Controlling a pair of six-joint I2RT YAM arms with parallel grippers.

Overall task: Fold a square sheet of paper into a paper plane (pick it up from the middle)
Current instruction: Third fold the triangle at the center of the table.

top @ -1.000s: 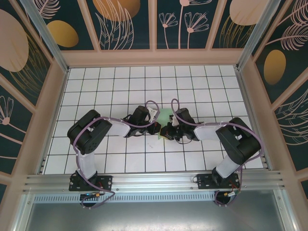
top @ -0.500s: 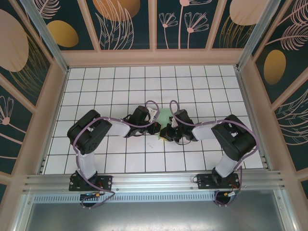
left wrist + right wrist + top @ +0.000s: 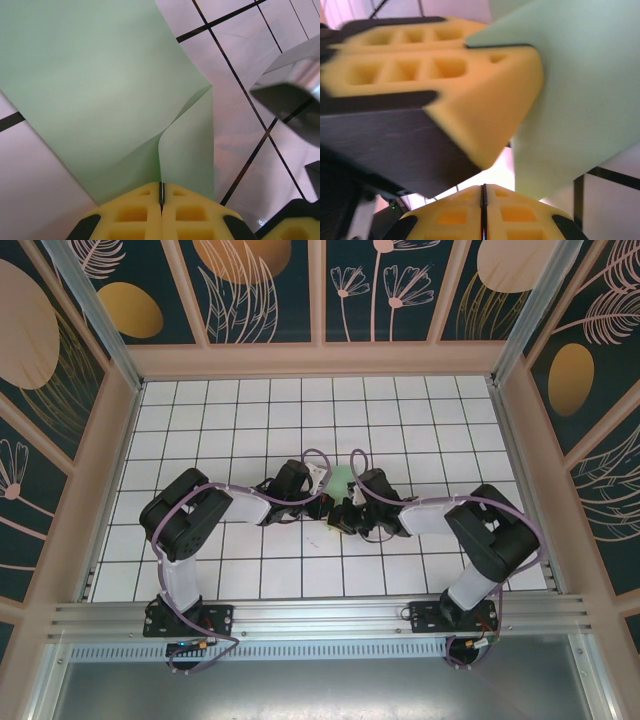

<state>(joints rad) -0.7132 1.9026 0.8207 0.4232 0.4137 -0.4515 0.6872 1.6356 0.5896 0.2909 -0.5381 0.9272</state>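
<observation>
Paper point(image 3: 100, 90) edge in left hand point(image 3: 161, 194)

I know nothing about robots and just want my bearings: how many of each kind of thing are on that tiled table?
Robot arms: 2, the left arm and the right arm
Green paper sheet: 1
Total: 3
</observation>
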